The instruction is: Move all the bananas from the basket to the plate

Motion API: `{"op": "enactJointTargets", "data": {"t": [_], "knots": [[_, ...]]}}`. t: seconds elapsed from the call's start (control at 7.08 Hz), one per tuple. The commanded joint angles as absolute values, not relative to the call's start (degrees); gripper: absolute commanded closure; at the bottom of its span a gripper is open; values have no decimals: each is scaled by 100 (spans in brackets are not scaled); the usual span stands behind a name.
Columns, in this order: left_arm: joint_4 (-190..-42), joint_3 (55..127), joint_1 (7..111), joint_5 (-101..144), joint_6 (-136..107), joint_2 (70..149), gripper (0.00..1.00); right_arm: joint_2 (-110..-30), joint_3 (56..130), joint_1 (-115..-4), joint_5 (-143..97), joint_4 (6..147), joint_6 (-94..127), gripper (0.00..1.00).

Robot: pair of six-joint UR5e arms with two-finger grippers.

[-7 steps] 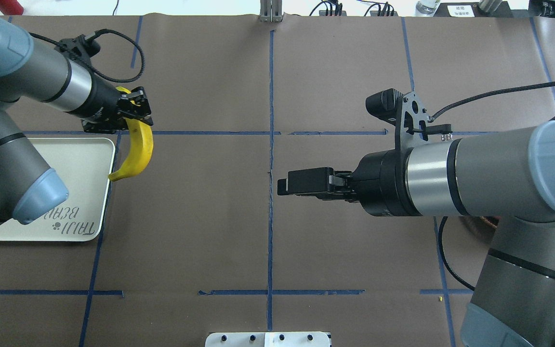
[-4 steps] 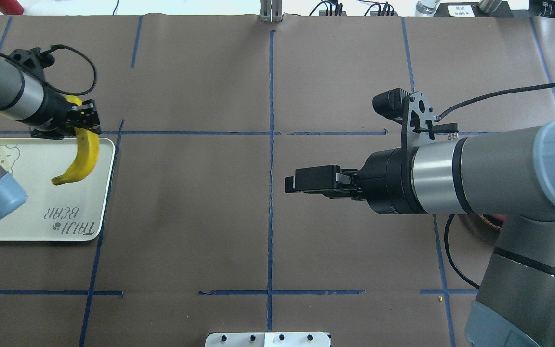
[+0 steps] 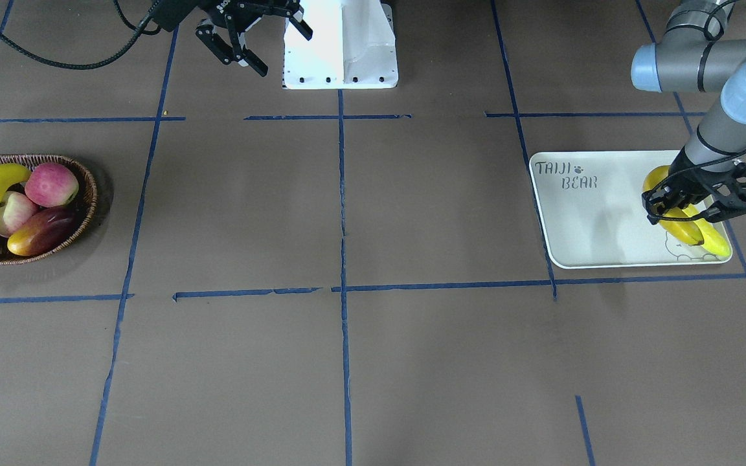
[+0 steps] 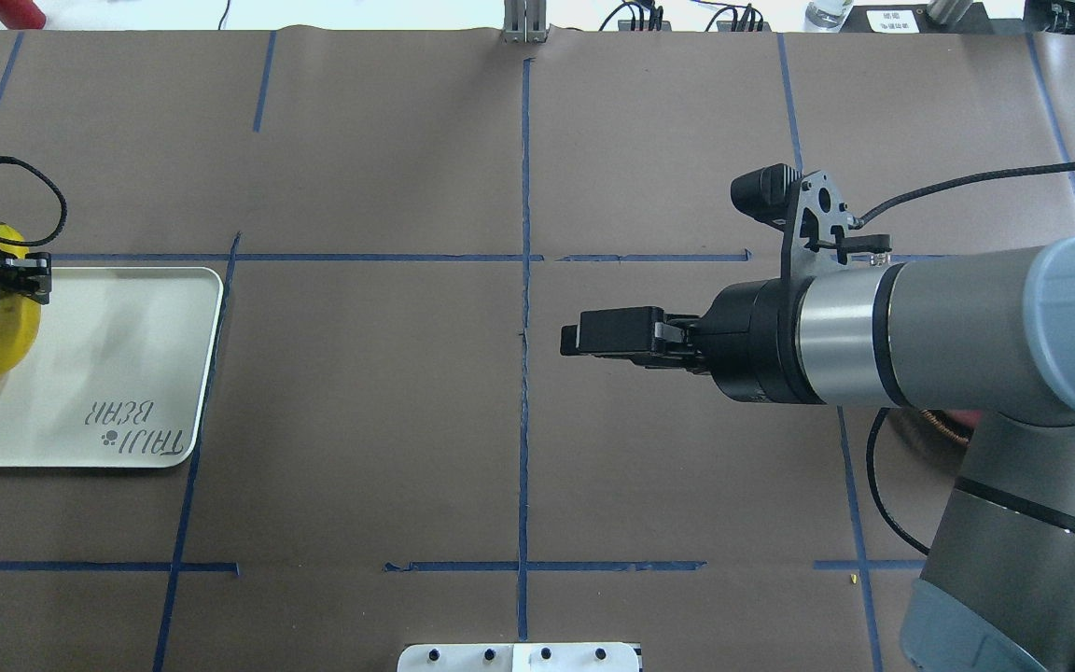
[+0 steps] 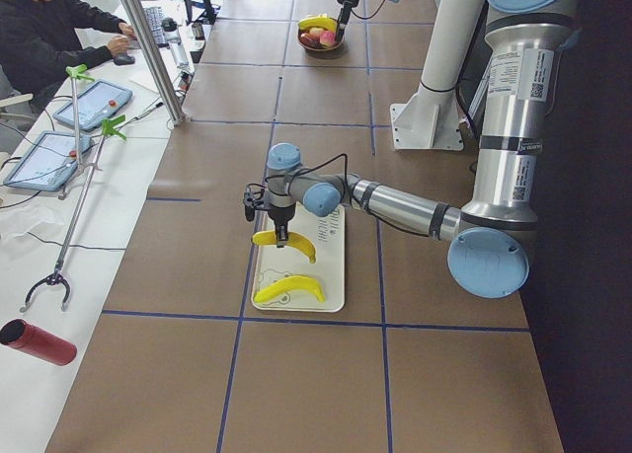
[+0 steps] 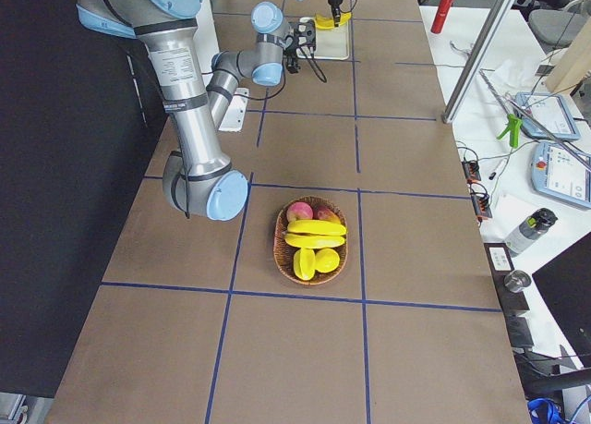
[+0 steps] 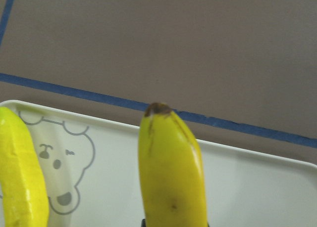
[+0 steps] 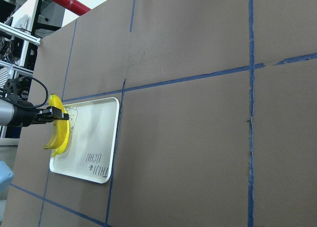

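My left gripper (image 3: 671, 208) is shut on a long yellow banana (image 3: 678, 228) and holds it low over the bear-face end of the off-white plate (image 3: 580, 220). The left wrist view shows this banana (image 7: 171, 172) hanging over the plate. A second banana (image 3: 713, 241) lies on the plate beside it. Two more bananas (image 6: 316, 234) lie in the wicker basket (image 3: 36, 256), far across the table. My right gripper (image 3: 253, 39) is open and empty above the table, near the robot base.
The basket also holds apples (image 3: 51, 184), a dark mango (image 3: 41, 235) and stubby yellow fruits (image 6: 315, 261). A white base plate (image 3: 340, 45) sits at the robot's side. An operator, tablets and a red bottle (image 5: 38, 341) are at the bench beyond the table.
My left gripper has carried the banana leftward from the plate's inner edge to its far, bear-face end. My right arm has drawn back slightly toward its own side.
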State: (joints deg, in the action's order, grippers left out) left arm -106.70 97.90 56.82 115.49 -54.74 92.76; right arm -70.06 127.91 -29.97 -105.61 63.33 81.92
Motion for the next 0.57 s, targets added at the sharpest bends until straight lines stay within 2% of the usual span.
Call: {"op": "enactJointTargets", "data": {"t": [0.0, 0.14, 0.28, 0.42], "knots": [[-10670, 9554, 5678, 11549, -5502, 9255, 100, -7005, 12753, -2988, -10512, 6337, 8191, 0], [-10679, 9554, 5669, 11549, -5493, 9150, 97, -7005, 12744, -2988, -10486, 6346, 8191, 0], [-10679, 9554, 5669, 11558, -5493, 9149, 37, -7005, 12744, -2997, -10485, 6354, 8191, 0], [-10757, 9554, 5669, 11558, -5458, 9149, 1, -7005, 12753, -2997, -10485, 6363, 8191, 0]]}}
